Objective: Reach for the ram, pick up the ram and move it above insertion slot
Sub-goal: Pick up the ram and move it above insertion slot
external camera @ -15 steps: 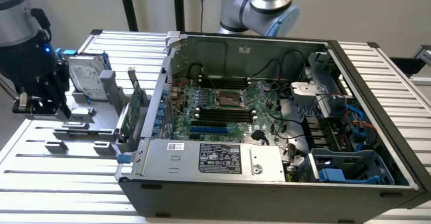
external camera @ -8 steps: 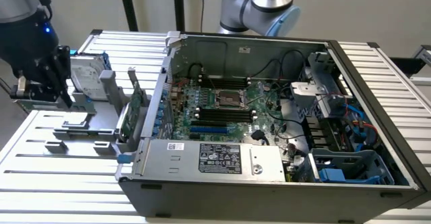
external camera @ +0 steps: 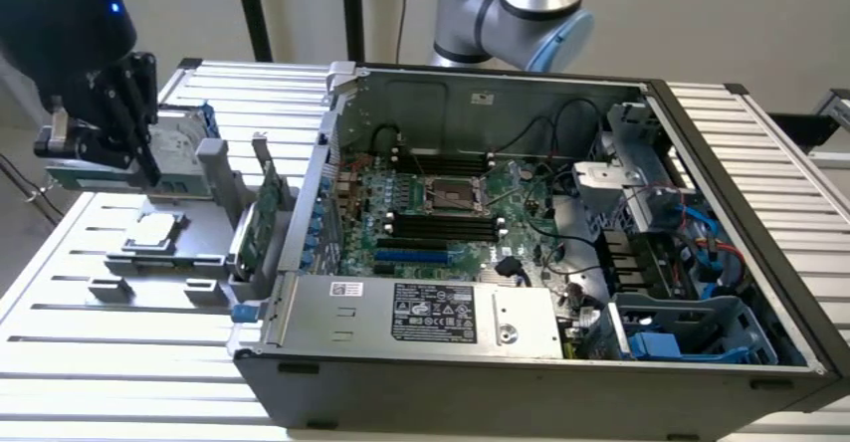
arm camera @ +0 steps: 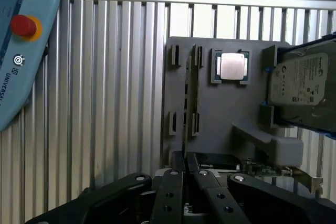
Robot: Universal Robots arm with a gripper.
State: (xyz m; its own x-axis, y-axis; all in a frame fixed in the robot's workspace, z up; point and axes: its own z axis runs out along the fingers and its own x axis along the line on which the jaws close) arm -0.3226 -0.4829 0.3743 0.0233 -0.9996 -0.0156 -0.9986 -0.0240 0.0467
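My black gripper (external camera: pixel 100 158) hangs high over the slatted table at the exterior view's left, well clear of the open computer case (external camera: pixel 531 352). It is shut on the ram (external camera: pixel 83 177), a pale green strip showing just below the fingers. In the wrist view the ram (arm camera: pixel 185 103) is edge-on, a thin dark line running out from between the nearly touching fingers (arm camera: pixel 170 187) of the gripper (arm camera: pixel 185 169). Below it lies the grey parts holder (arm camera: pixel 220 114) with its narrow slots. The black memory slots (external camera: pixel 439 228) sit on the motherboard inside the case, near the exterior view's middle.
The holder carries a processor chip (arm camera: pixel 232 66), a grey hard drive (arm camera: pixel 302 85) and an upright green card with a bracket (external camera: pixel 273 203). A teach pendant with a red button (arm camera: pixel 23 26) lies beside it. The case wall (external camera: pixel 318 193) stands between holder and motherboard.
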